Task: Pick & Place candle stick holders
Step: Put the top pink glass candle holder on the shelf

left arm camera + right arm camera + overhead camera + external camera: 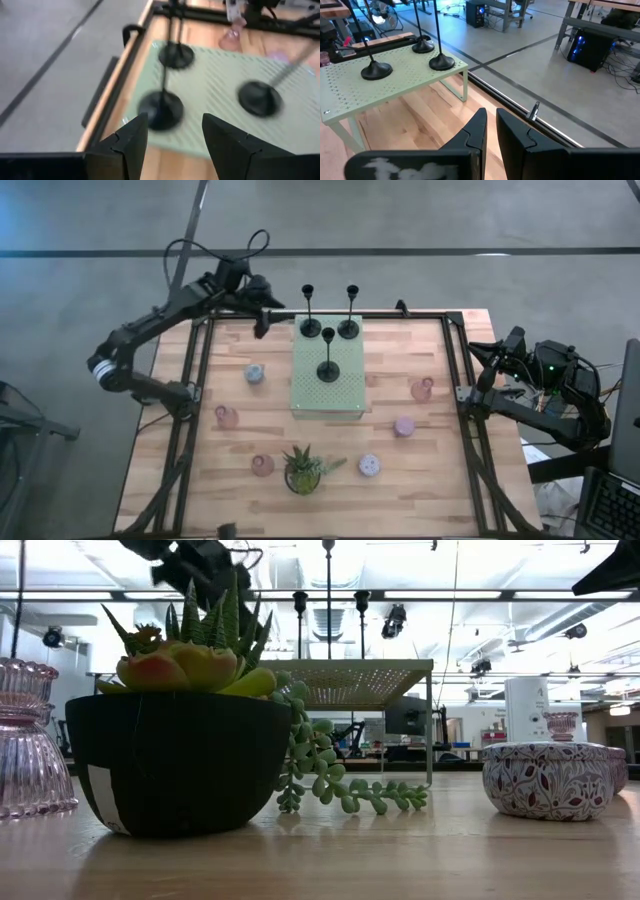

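Three tall black candle stick holders [310,327], [348,327], [328,370] stand on their disc bases on a pale green perforated stand [345,395]. Squat pastel cups sit on the table: blue [255,373], pink [227,416], pink [262,465], lilac [369,466], lilac [403,425], pink [423,389]. My left gripper [262,320] is open and empty at the stand's far left corner. In the left wrist view [175,140] the nearest holder's base [160,107] lies just ahead of the fingers. My right gripper [491,135] is shut and empty at the table's right edge [480,380].
A green potted plant [303,470] in a black pot [170,760] stands near the table's front edge. A dark frame rail [455,350] runs along the table's sides and far edge. Bare wood lies left and right of the stand.
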Robot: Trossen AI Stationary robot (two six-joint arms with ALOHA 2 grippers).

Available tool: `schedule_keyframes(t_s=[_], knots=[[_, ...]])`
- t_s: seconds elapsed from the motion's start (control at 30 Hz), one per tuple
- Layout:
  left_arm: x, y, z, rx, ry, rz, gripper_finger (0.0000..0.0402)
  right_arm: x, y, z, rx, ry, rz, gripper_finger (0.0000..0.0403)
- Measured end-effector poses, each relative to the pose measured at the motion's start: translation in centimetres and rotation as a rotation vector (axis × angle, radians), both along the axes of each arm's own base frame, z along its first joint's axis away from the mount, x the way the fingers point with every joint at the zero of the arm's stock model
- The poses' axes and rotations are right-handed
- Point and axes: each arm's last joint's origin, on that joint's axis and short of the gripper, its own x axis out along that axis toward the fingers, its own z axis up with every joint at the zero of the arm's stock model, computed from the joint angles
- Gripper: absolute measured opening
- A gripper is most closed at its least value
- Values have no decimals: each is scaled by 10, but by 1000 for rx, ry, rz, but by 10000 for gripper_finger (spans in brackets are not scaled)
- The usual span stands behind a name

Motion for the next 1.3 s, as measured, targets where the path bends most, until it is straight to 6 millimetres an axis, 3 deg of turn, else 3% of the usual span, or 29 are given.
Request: schedule_keyframes(t_s=[0.3,0.67,0.8,1.0,1.3], knots=[[-64,-63,21,-182,146,93,185,0,0,0,0,0,0,34],[-134,-134,21,-480,331,281,181,0,0,0,0,0,0,34],[-146,-147,20,-548,364,322,181,0,0,0,0,0,0,34],[-150,-152,15,-598,358,382,181,0,0,0,0,0,0,34],[-144,-159,-24,-759,481,285,180,0,0,0,0,0,0,34]])
